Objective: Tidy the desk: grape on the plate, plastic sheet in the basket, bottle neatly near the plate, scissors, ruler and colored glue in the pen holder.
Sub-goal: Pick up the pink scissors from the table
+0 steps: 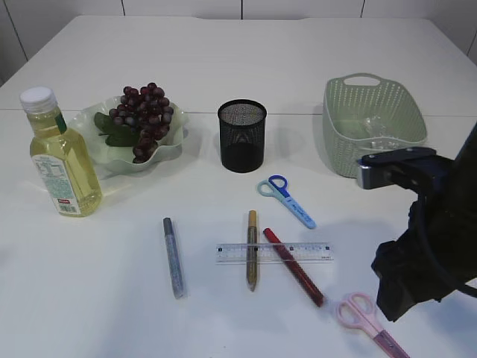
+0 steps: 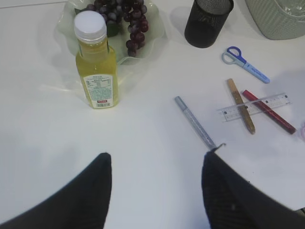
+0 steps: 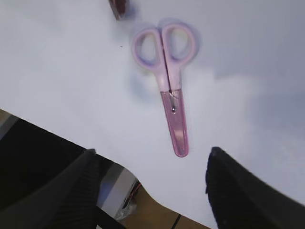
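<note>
Pink scissors [image 3: 167, 81] lie w/ blades toward surface's [image 3: 248, 95] near edge, below released right end effector [image 3: 152, 183].

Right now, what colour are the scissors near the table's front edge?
Pink scissors, with a translucent pink blade cover; the right wrist view shows them best.

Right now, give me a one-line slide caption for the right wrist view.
Open right gripper hovers above the pink scissors lying closed near the table edge.
</note>
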`<state>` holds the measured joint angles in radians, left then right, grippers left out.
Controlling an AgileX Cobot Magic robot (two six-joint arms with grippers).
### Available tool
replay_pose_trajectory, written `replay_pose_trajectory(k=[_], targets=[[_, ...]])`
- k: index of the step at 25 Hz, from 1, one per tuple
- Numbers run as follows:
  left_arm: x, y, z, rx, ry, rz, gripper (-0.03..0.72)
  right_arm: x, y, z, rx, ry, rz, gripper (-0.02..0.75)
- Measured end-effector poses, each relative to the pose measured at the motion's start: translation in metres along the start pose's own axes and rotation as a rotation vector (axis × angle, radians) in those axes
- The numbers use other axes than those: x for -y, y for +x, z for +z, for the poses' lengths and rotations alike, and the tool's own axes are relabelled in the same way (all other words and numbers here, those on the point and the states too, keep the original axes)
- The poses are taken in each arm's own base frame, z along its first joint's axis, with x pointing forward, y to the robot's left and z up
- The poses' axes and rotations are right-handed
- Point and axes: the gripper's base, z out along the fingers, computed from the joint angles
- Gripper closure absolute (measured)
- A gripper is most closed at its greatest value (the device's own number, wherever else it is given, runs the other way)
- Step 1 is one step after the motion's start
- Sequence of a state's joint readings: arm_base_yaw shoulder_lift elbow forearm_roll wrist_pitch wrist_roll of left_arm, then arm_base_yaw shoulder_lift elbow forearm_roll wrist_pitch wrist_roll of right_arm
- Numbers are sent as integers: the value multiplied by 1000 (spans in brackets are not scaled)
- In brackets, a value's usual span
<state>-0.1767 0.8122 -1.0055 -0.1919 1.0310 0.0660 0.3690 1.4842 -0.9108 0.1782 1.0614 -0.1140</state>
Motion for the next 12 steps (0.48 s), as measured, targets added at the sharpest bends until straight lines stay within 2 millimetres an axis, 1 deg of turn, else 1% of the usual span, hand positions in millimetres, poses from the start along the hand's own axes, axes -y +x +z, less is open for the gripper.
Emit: replay_pose_trajectory(k=[4,9,12], targets=[[0,0,0,-2,0,0,253,3,-6,16,-49,0,3,194],[1,1,0,-7,10,-6,253,-2,-13,32,-71,8,-30,194],[2,1,0,-9,20,-12,253,-1,-16,45,-111,19,-40,195]])
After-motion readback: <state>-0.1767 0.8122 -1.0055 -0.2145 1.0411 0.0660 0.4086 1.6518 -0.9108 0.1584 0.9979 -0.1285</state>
